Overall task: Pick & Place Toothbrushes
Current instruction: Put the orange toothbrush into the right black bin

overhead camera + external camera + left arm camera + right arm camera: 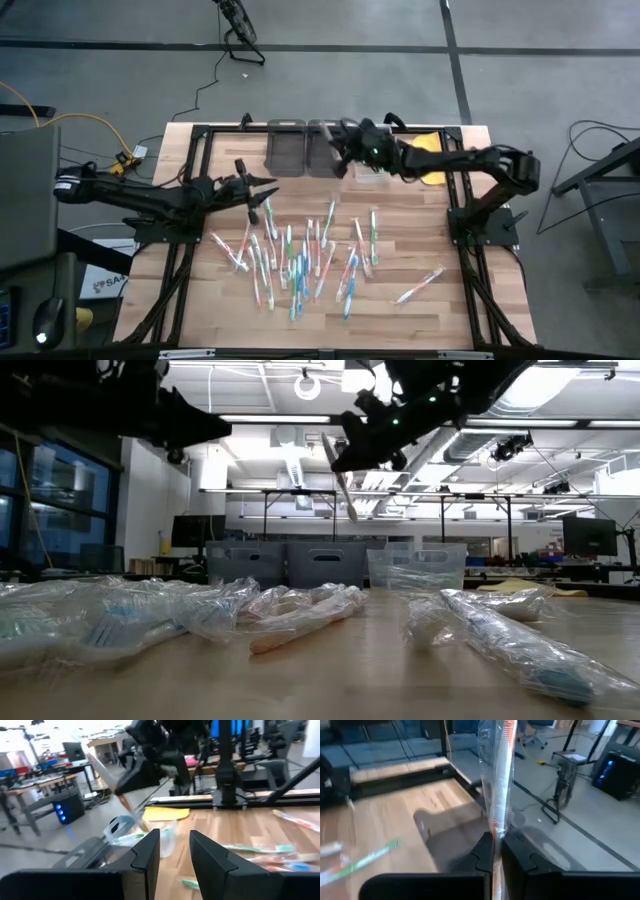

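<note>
Right end effector [492, 857] is clamped on a wrapped toothbrush [501, 780], carrying it high over the dark bins [300, 148] at the far edge of the surface [400, 320]. It's mid-placement; next comes a lowering and release into a bin. Left end effector [172, 852] hovers half-open, empty, near the scattered toothbrushes [295, 255].
</note>
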Controlling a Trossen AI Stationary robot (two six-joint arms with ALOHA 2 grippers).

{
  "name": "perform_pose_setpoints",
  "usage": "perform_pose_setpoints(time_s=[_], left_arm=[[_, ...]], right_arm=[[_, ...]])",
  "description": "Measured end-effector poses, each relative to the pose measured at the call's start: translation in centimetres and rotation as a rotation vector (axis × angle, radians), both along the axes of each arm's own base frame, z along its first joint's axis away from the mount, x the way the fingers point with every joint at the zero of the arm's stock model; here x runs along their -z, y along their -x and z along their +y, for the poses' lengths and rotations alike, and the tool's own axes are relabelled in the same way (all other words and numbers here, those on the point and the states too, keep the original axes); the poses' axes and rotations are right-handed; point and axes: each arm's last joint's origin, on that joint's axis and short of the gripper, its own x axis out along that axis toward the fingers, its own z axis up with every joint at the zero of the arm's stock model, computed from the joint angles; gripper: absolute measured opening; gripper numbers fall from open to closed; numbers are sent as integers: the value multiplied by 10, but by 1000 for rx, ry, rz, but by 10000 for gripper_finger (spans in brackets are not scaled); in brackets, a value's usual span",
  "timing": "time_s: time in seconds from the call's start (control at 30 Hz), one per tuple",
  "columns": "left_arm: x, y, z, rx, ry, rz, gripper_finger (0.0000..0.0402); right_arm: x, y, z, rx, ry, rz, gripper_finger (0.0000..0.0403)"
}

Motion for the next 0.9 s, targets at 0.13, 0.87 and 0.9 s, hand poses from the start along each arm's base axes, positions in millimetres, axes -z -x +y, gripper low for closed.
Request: perform_pose_setpoints(time_s=[0.13, 0.87, 0.9], left_arm=[[1, 1, 5, -26, 16, 10, 101], [-4, 23, 1, 78, 21, 53, 101], [-4, 24, 1, 79, 23, 54, 101]], right_arm=[[-6, -15, -28, 27, -86, 72, 11], [31, -50, -122, 83, -525, 357, 19], [32, -49, -121, 80, -536, 367, 21]])
